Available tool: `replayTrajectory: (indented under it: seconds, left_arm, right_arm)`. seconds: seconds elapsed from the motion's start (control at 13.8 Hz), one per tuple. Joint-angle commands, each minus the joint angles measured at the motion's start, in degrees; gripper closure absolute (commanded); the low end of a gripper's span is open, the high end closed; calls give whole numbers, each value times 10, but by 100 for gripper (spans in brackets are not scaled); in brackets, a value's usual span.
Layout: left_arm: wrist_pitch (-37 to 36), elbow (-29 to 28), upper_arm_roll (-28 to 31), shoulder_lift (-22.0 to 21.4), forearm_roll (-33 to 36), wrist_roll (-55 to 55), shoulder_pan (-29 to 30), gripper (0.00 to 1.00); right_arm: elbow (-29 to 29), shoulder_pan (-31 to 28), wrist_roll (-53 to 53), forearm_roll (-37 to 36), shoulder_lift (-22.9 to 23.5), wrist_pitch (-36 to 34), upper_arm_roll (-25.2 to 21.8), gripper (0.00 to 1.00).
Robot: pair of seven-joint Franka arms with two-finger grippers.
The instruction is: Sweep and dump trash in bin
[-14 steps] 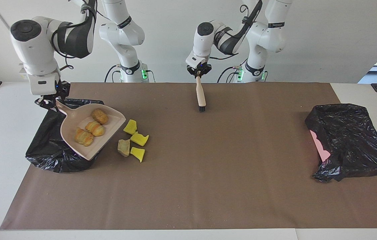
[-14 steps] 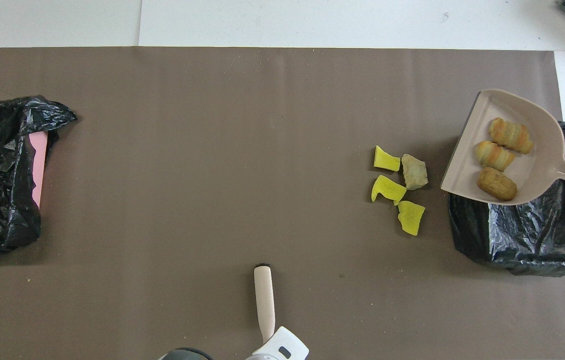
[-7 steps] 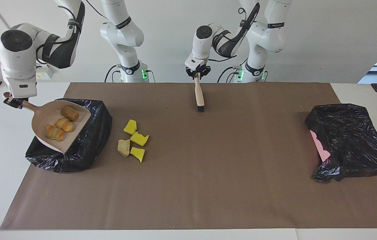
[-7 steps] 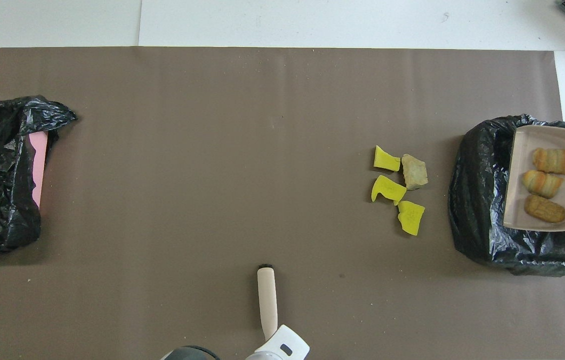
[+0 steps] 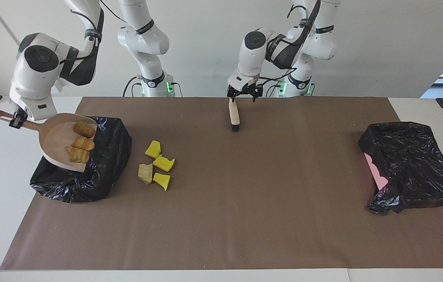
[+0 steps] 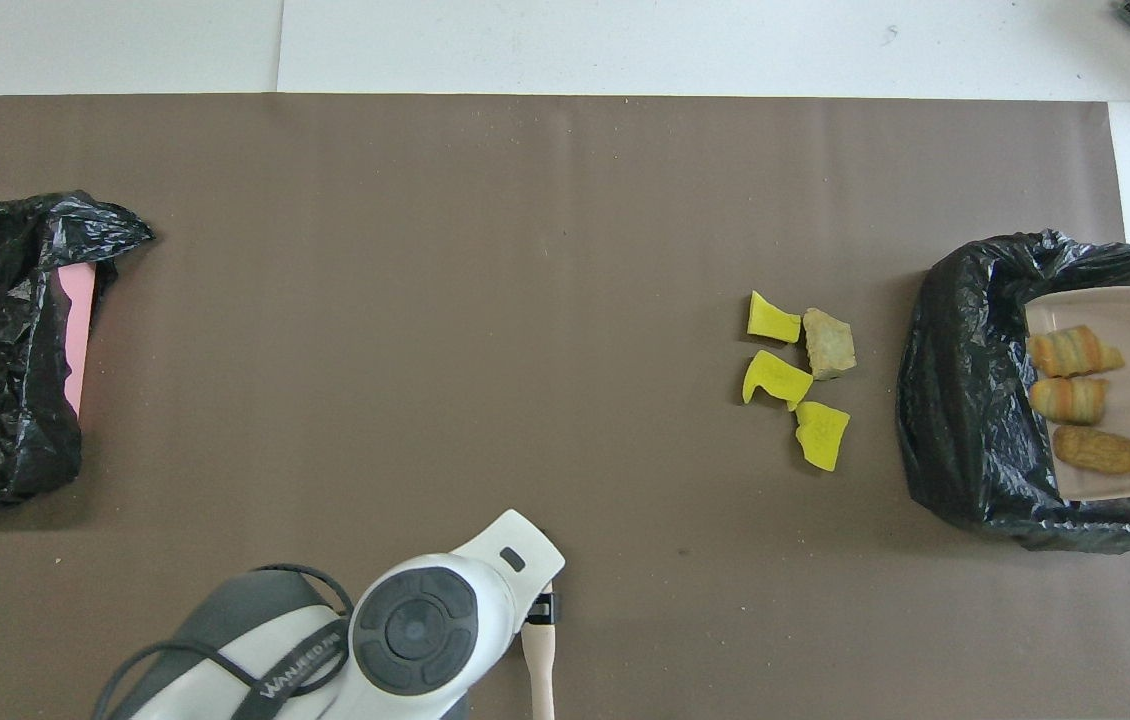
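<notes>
A brown mat point(image 5: 245, 203) is covering the white table; the left gripper point(image 5: 244, 94) is standing open over the brush point(image 5: 234, 113), the right gripper point(image 5: 17, 119) is clamping the dustpan point(image 5: 55, 135).

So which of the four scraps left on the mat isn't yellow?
The tan lump, nearest the black-bagged bin; the other three are bright yellow sponge chunks.

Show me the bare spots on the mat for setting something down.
Widest bare patch: between the yellow sponge pieces and the bin bag at the left arm's end, farther from the robots than the brush. Crowded: around the sponge pieces, tan lump and the bag under the dustpan.
</notes>
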Motion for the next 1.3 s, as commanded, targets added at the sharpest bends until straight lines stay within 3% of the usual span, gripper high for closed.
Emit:
replayTrajectory:
  seconds: [0.0, 0.29, 0.51, 0.8, 1.01, 1.23]
  left_arm:
    - [-104, 126, -5, 7, 12, 113, 97, 0]
    - [-179, 254, -5, 8, 28, 224, 211, 0]
    - [-255, 355, -5, 15, 84, 294, 281, 0]
    - [-316, 433, -2, 54, 107, 367, 325, 0]
    - [-326, 454, 2, 74, 101, 367, 329, 0]
    - [-325, 453, 14, 68, 100, 367, 328, 0]
  right_arm:
    - [-7, 4, -36, -32, -18, -5, 2, 100]
    - [-12, 32, 16, -81, -44, -51, 2, 100]
    - [-10, 32, 1, -82, -85, -61, 2, 100]
    - [-7, 38, 1, -60, -107, -89, 4, 100]
    - [24, 41, 24, 64, -123, -141, 12, 100]
    - [34, 58, 136, 135, -123, -169, 42, 100]
